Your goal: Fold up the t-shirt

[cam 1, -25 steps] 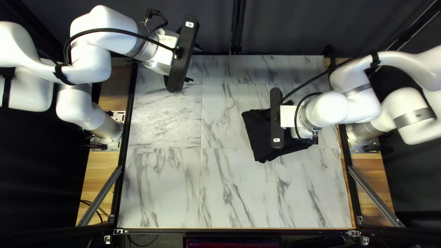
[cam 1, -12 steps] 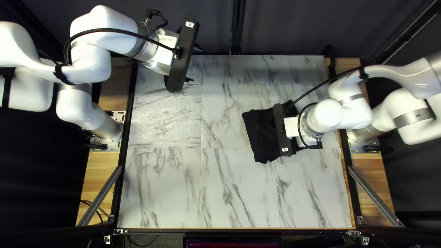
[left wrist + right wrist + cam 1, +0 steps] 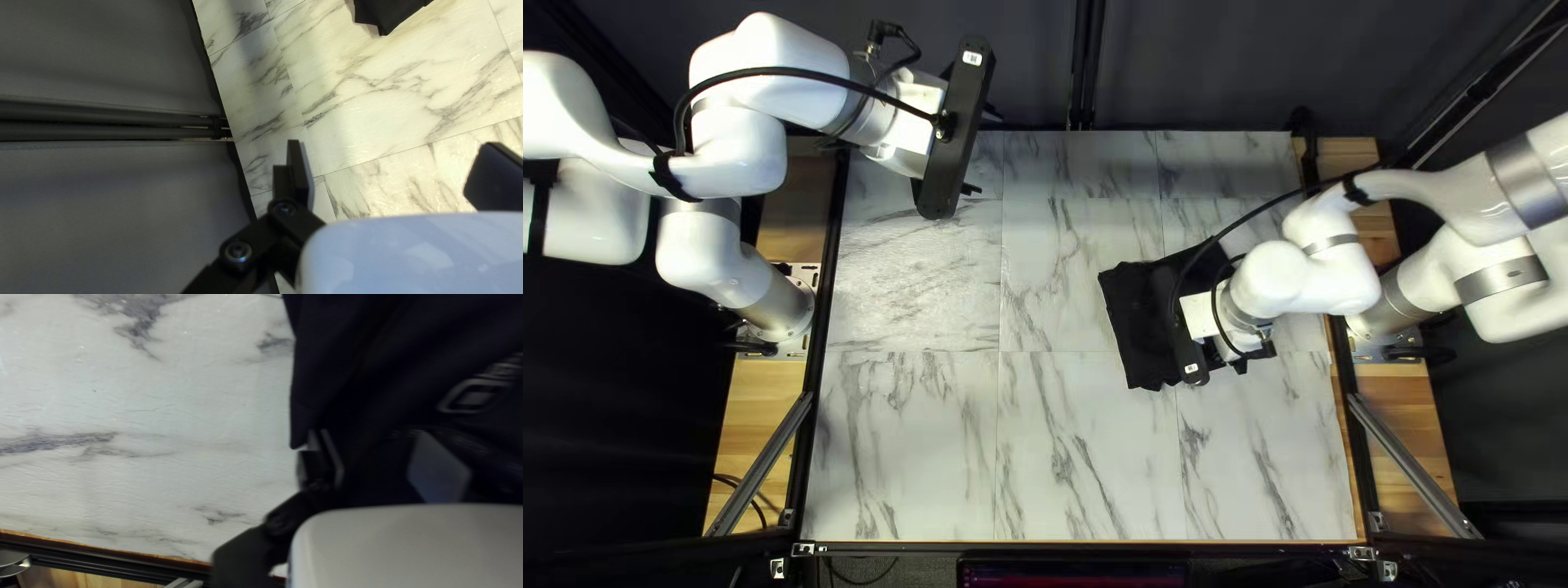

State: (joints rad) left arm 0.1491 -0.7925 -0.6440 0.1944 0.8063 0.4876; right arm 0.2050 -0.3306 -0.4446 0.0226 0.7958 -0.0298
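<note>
In the top left view my left gripper point(image 3: 969, 190) hangs over the table's far left part, away from the black t-shirt point(image 3: 1133, 316). My right gripper point(image 3: 1176, 327) is above the shirt's right part, its fingertips hidden from above. The shirt lies bunched into a compact patch right of the table's middle. The left wrist view has my left gripper point(image 3: 393, 146) wide open with nothing between its fingers; a shirt corner point(image 3: 387, 13) lies well ahead. In the right wrist view my right gripper point(image 3: 377, 436) is partly open over the shirt point(image 3: 370, 359), one finger near its edge; a light print shows ahead.
Marbled table point(image 3: 1067, 436) surface surrounds the shirt. A dark curtain point(image 3: 1187, 65) stands behind the far edge, and metal rails point(image 3: 1410, 463) run beside the table. A screen point(image 3: 1073, 573) sits below the near edge.
My right arm has swung toward the near edge over the shirt, its wrist turning slightly. The shirt's far right part is more exposed. My left arm has stayed still.
</note>
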